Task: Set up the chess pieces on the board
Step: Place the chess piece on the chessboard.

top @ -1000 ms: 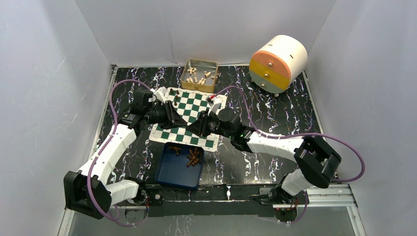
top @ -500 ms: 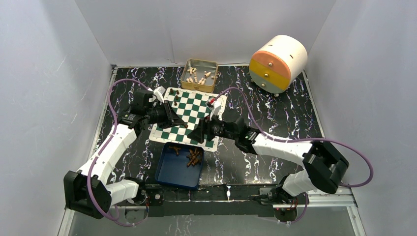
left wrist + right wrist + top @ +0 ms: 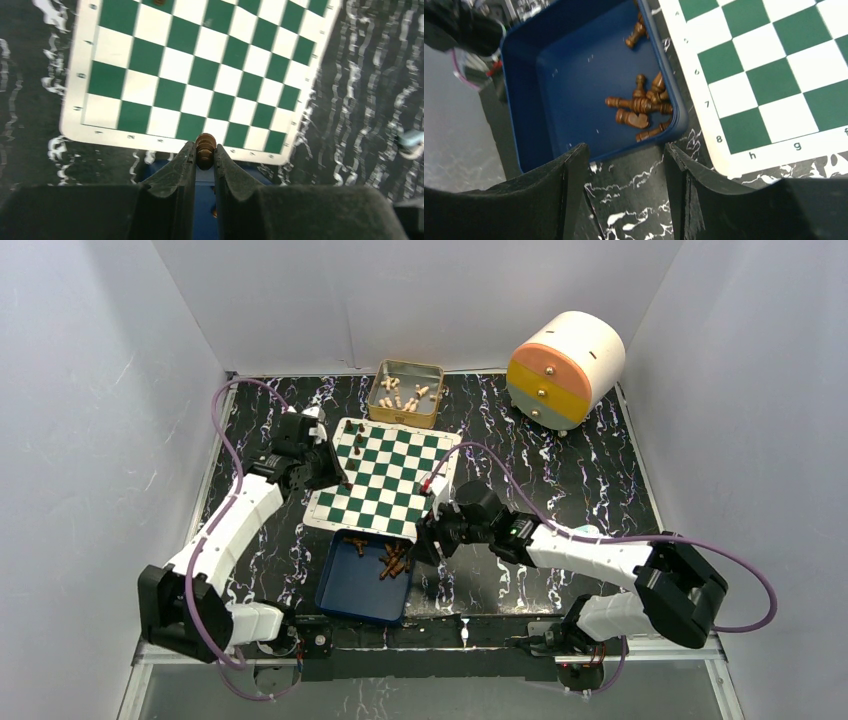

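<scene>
The green-and-white board (image 3: pixel 385 480) lies mid-table and also shows in the left wrist view (image 3: pixel 200 75) and the right wrist view (image 3: pixel 774 65). My left gripper (image 3: pixel 333 470) hovers over the board's left edge. In the left wrist view it (image 3: pixel 205 150) is shut on a dark-brown chess piece (image 3: pixel 205 146). Four dark pieces (image 3: pixel 349 427) stand near the board's far left corner. Several more dark-brown pieces (image 3: pixel 641 105) lie in the blue tray (image 3: pixel 345 590). My right gripper (image 3: pixel 425 543) is open and empty, low beside the tray's right edge, as the right wrist view (image 3: pixel 625 150) shows.
A gold tin (image 3: pixel 405 392) with cream-white pieces sits just behind the board. A round white, orange and yellow drawer unit (image 3: pixel 565 368) stands at the back right. The blue tray (image 3: pixel 574 65) touches the board's near edge. White walls enclose the table.
My right gripper has drawn back off the board to the tray's right edge. My left gripper has moved from mid-board to the board's left edge, still holding its piece.
</scene>
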Action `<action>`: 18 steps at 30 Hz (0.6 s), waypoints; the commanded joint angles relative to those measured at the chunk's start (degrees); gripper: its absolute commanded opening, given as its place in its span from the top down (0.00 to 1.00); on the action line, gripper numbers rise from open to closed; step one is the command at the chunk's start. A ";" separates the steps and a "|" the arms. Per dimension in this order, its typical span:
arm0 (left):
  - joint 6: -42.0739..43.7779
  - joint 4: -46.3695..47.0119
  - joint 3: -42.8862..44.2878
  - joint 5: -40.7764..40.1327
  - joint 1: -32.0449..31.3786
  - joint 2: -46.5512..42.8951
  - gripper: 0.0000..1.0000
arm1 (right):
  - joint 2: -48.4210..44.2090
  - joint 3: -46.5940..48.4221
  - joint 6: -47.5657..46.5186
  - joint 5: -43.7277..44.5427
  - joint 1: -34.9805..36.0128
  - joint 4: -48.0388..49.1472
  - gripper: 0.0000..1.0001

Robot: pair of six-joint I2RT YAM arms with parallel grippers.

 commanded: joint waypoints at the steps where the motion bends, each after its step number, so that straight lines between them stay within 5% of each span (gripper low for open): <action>1: 4.02 -2.75 4.76 -11.72 0.33 3.18 0.93 | 0.72 -0.06 -7.16 1.70 2.20 -5.19 0.35; 18: 3.35 3.52 10.71 -13.61 6.28 19.41 0.94 | 4.52 -2.24 -7.24 10.10 8.13 -2.94 0.37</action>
